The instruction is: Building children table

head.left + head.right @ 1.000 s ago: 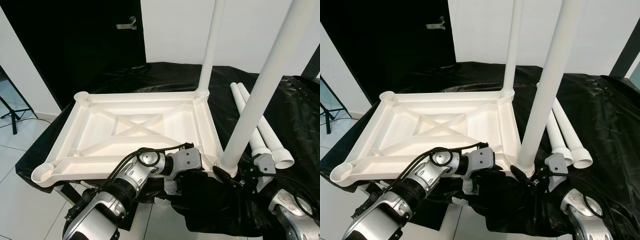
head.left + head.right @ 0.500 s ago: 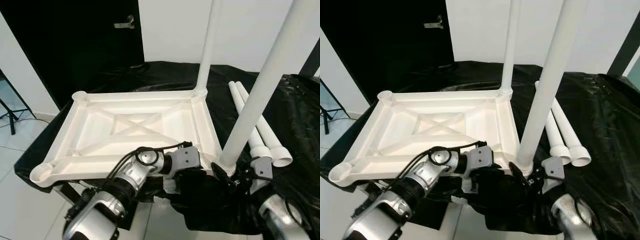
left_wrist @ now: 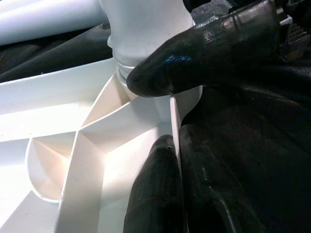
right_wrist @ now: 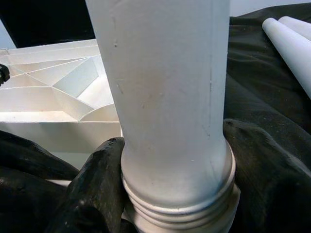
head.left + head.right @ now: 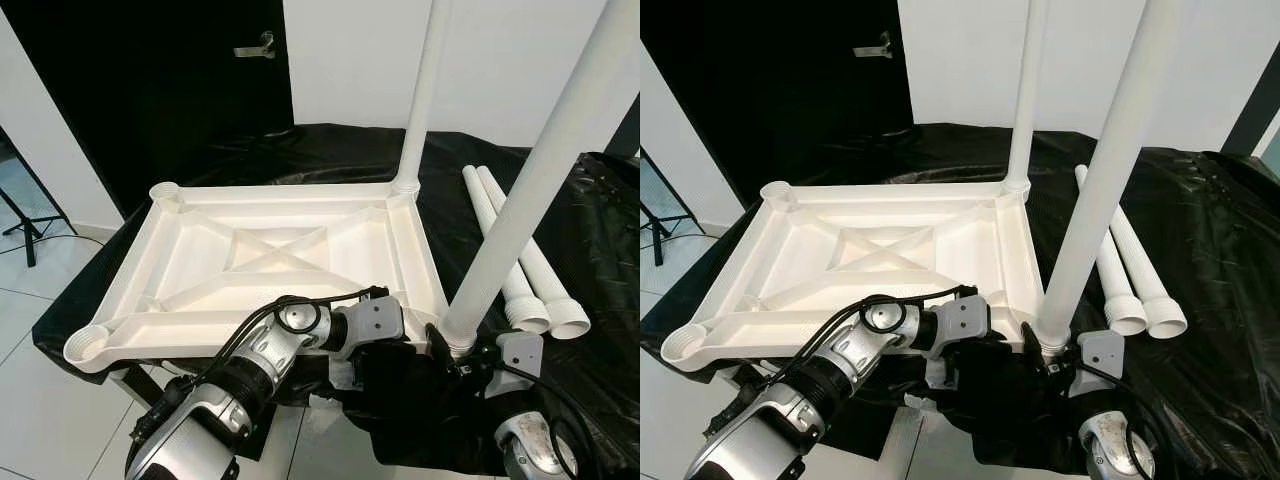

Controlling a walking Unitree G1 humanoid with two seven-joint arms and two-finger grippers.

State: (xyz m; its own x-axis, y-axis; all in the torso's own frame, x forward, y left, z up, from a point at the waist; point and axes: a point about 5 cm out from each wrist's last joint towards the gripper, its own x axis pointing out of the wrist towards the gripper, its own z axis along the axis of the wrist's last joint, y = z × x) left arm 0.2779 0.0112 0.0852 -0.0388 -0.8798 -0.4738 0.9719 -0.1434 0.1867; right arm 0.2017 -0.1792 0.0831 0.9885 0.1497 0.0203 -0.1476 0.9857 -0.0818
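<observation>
Tabletop [image 5: 280, 255] lies upside down on the black-draped surface [image 5: 600, 250]. Far right leg [image 5: 425, 95] stands seated in its corner socket. Near right leg [image 5: 530, 190] stands upright at its socket, thread rings visible at the base, so likely not fully home. Right pincer [image 4: 170, 194] pinches that leg's base. Left pincer [image 3: 167, 111] clamps the tabletop rim just beside that socket. Two spare legs [image 5: 525, 270] lie on the surface; both left sockets [image 5: 88, 345] are open. Judged about halfway.
</observation>
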